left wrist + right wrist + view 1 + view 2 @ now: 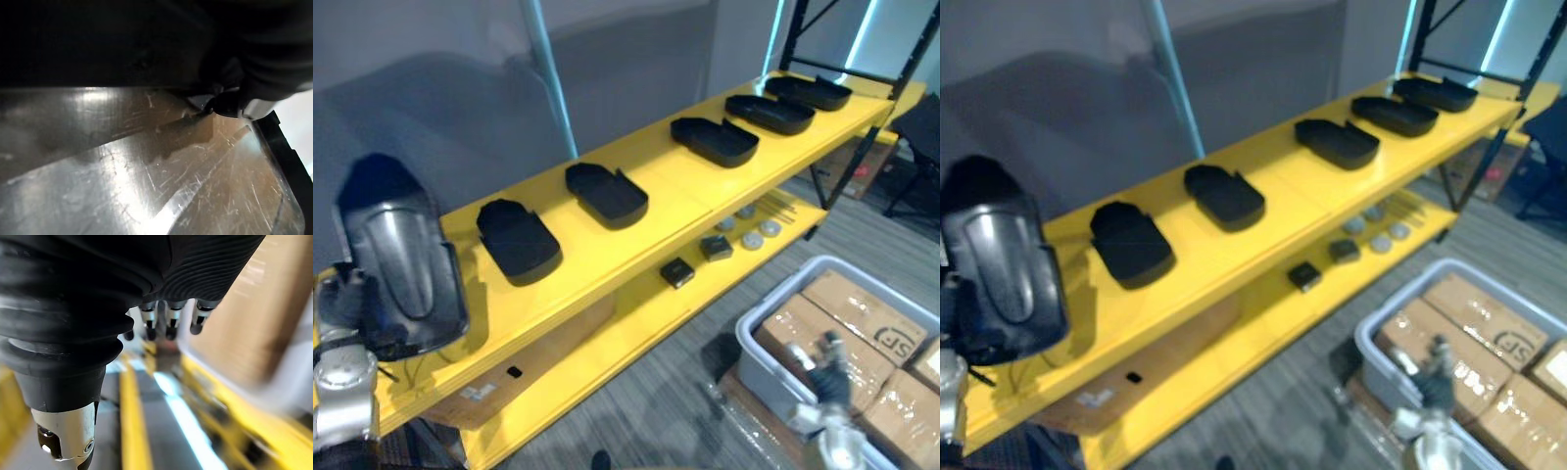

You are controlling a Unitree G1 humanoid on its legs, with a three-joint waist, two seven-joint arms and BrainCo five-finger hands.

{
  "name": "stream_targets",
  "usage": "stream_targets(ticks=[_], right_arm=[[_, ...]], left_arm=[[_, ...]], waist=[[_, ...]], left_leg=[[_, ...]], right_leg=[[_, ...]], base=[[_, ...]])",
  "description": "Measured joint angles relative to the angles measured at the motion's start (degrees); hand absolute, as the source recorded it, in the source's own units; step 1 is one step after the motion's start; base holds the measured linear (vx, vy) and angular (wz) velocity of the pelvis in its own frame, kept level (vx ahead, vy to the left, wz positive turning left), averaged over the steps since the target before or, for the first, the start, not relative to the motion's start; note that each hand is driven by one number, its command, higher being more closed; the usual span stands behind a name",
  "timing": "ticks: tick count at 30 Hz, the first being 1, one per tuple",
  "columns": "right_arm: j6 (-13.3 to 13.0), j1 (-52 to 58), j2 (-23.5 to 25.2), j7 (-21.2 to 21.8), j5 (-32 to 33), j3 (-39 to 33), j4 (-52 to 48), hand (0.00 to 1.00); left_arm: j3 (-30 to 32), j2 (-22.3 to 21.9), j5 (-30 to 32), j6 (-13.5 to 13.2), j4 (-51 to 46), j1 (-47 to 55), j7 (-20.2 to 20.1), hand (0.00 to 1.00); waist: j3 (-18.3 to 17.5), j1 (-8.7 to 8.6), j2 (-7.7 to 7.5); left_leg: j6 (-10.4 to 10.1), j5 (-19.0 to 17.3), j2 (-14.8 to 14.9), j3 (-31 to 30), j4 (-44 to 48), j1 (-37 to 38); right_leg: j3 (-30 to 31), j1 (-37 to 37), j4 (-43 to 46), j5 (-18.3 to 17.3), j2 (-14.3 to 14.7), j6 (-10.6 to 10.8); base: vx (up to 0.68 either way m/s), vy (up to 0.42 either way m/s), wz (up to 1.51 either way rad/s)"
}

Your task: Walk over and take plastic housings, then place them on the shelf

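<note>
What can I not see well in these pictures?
Left hand: its hold is hidden behind the black housing, eye views.
Small parts on the lower shelf: too small to name.
Boxes in the grey bin: cut off by the picture edge.
Right hand: blurred, eye views.

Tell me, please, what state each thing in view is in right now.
Held housing, tilted up in the left hand at the left end of the shelf, not laid down.
Left hand, shut on the held housing.
Five other housings, lying flat in a row along the shelf.
Right hand, open, holding nothing.
Grey bin, open, packed with closed boxes.
</note>
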Motion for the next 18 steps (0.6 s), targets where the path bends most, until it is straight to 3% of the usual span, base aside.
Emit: stream_targets(ticks=[2,8,18], right_arm=[[0.43,0.05,-0.05,1.15,-1.71,3.0,6.39,0.0],[0.3,0.11,-0.6,0.68,-1.48,3.3,12.8,0.0],[0.3,-0.27,-0.58,0.68,-1.99,3.16,20.3,0.0]], left_arm=[[-1.48,2.86,0.31,2.39,9.66,-6.24,-2.02,1.0],[-4.34,7.66,2.19,6.59,18.25,-12.91,-3.88,1.0],[-4.17,8.39,2.19,10.51,28.79,-16.88,-3.62,1.0]], waist=[[0.02,-0.02,-0.08],[0.34,-0.21,-0.41],[1.61,-1.65,-0.02]], left_leg=[[0.05,0.05,-0.18,0.06,-0.02,-0.02],[0.0,0.21,-0.85,0.71,-0.01,-0.05],[-0.13,0.11,-0.82,2.46,-0.02,0.88]], right_leg=[[-0.05,0.09,-0.2,-0.01,-0.21,0.08],[0.05,0.2,-0.61,-0.19,-0.99,0.46],[0.94,0.41,-0.43,-0.24,-1.07,0.53]], base=[[0.0,0.0,0.0],[0.05,0.015,0.0],[-0.01,-0.001,-0.04]])
